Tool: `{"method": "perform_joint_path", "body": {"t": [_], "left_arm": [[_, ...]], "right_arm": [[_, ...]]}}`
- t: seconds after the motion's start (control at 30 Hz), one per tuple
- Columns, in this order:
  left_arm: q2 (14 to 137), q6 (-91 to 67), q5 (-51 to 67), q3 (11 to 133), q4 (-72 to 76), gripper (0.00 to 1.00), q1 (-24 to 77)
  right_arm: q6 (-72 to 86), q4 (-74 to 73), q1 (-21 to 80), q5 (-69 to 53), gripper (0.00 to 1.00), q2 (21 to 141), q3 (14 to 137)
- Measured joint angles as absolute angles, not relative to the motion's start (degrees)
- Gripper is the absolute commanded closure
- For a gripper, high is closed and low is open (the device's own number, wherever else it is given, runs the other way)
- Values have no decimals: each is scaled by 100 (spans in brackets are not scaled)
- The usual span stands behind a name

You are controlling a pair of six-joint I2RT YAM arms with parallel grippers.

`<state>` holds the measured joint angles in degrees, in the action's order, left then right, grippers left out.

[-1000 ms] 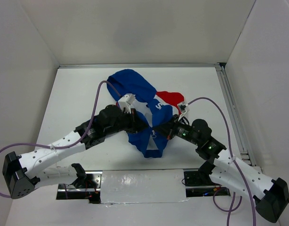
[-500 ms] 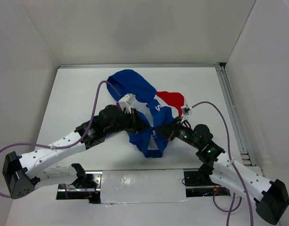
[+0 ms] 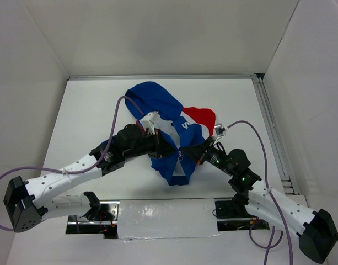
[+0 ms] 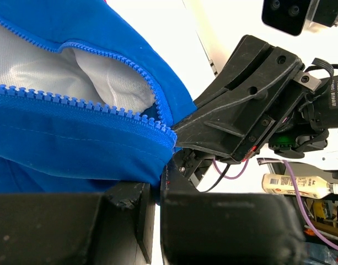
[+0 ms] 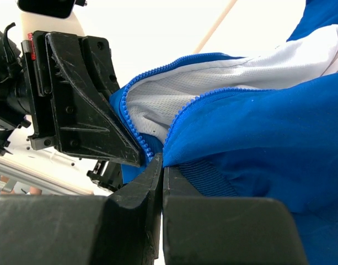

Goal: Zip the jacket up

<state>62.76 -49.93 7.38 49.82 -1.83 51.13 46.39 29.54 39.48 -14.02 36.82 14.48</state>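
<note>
The jacket (image 3: 157, 99) lies bunched mid-table, blue with a red and white panel, its lower front lifted between my two grippers. Its zipper (image 4: 91, 102) is undone, with both rows of teeth apart over the white mesh lining (image 5: 174, 105). My left gripper (image 3: 171, 147) (image 4: 156, 193) is shut on the blue bottom edge of one front. Facing it tip to tip, my right gripper (image 3: 186, 152) (image 5: 162, 165) is shut on the other front's edge beside the teeth. The right gripper's black fingers (image 4: 235, 121) show at the right of the left wrist view.
White walls enclose the table on three sides. A metal rail (image 3: 271, 132) runs along the right edge. A taped strip (image 3: 163, 216) lies between the arm bases. Purple cables (image 3: 116, 118) arc over both arms. A bottle (image 4: 301, 185) lies beyond the table.
My right arm's wrist has swung right and nearer while its fingertips stayed at the jacket. The left arm edged slightly right. The red panel has settled a little flatter.
</note>
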Motion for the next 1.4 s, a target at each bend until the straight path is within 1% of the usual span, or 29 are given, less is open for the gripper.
{"method": "perform_joint_path", "body": {"t": [0.97,1.4], "left_arm": [[6149,-5144,491,4873,-180,100,5113],[6272,-5142,596,4871,-123,100,5113]], "right_arm": [[4615,2912,3933,-1417,100,3721,1450],[4626,3013,3933,-1483,100,3817,1459]]}}
